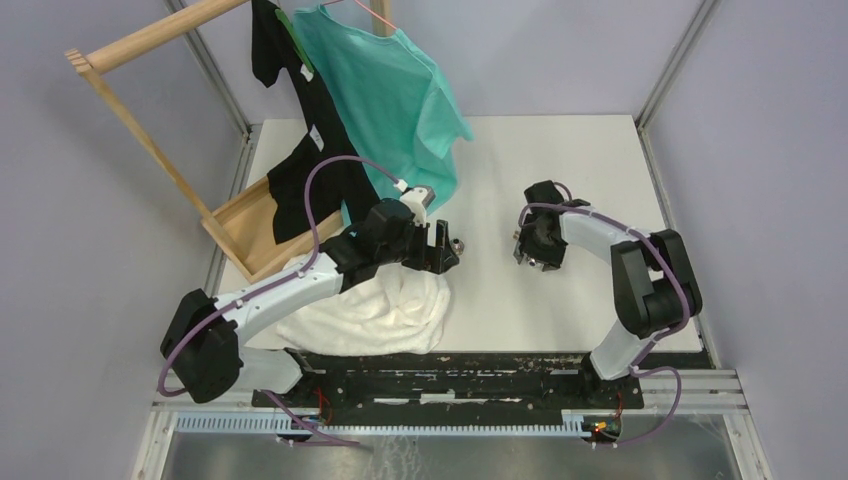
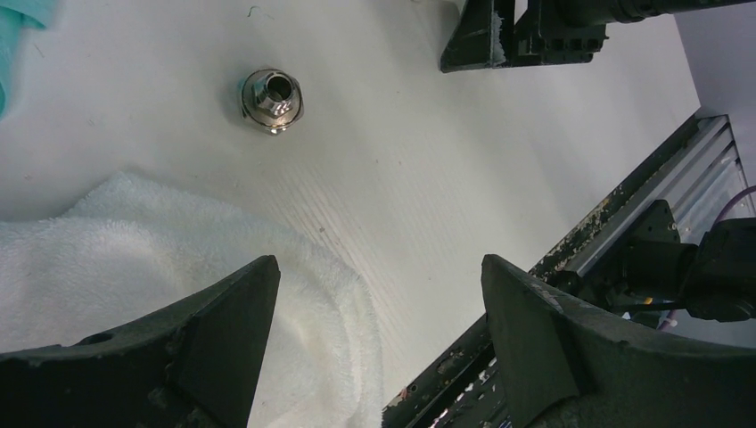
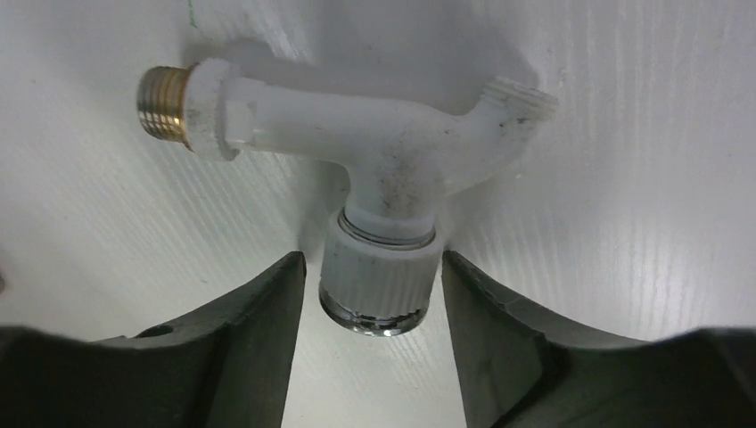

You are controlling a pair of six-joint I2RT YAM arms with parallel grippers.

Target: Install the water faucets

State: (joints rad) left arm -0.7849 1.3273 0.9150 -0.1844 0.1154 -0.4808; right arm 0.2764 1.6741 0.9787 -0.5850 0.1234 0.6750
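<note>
The white plastic faucet (image 3: 392,152) lies on the white table, its brass threaded end (image 3: 162,102) to the left and its ribbed knob (image 3: 382,263) pointing down the picture; no blue dot shows. My right gripper (image 3: 373,260) is open, its jaws flanking the knob with small gaps on both sides. In the top view the right gripper (image 1: 530,255) hides the faucet. The silver threaded fitting (image 2: 272,100) stands alone on the table, also seen from the top view (image 1: 461,243). My left gripper (image 2: 379,267) is open and empty, just short of the fitting (image 1: 447,250).
A crumpled white towel (image 1: 370,305) lies under the left arm, its edge in the left wrist view (image 2: 134,241). A wooden rack (image 1: 150,130) with a black shirt (image 1: 300,150) and a teal shirt (image 1: 390,90) stands at the back left. A black rail (image 1: 450,365) runs along the near edge.
</note>
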